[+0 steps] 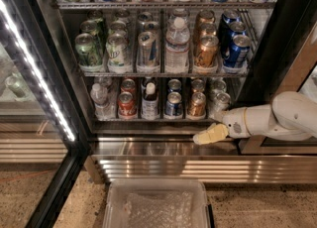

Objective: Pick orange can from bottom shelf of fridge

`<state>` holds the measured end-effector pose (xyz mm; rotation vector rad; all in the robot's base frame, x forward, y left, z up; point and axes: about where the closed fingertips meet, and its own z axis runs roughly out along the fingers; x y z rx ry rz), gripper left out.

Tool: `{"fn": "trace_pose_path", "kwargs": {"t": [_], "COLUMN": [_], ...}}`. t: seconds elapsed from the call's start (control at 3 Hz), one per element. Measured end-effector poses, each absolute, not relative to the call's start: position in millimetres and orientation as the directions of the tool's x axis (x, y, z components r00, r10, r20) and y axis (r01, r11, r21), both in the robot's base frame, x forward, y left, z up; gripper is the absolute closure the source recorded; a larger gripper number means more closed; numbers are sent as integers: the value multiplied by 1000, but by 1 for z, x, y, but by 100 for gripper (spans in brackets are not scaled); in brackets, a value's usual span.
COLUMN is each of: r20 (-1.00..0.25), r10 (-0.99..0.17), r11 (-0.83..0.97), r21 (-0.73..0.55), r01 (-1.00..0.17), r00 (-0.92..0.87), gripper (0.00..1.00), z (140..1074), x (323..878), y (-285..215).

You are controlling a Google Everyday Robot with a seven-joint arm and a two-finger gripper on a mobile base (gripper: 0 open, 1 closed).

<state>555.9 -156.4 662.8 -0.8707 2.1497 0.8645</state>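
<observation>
The orange can (197, 104) stands upright at the front of the bottom shelf (148, 119), right of centre, with a second copper can (198, 85) behind it. A blue can (173, 104) is on its left and a silver can (220, 102) on its right. My gripper (209, 134), cream-coloured, reaches in from the right on the white arm (277, 120). It hovers over the steel sill, below and slightly right of the orange can, outside the shelf and touching no can. The fridge (267, 48) stands open.
A red can (127, 104), a dark bottle (150, 100) and a water bottle (99, 100) share the bottom shelf. Upper racks hold several cans and bottles. The open glass door with its LED strip (34, 68) is at left. A clear plastic bin (156, 204) sits on the floor below.
</observation>
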Motion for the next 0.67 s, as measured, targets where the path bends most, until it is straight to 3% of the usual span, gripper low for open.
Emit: {"fn": "trace_pose_path", "kwargs": {"t": [0.33,0.67], "r20": [-751,-750], "r10": [-319,-318], "r11": [509,505], "r21": [380,384], "r01": [-773,-773], "r00": [-578,-580], "gripper": [0,19], "z": [639,636], "x": [573,574], "y": [-127,-124]}}
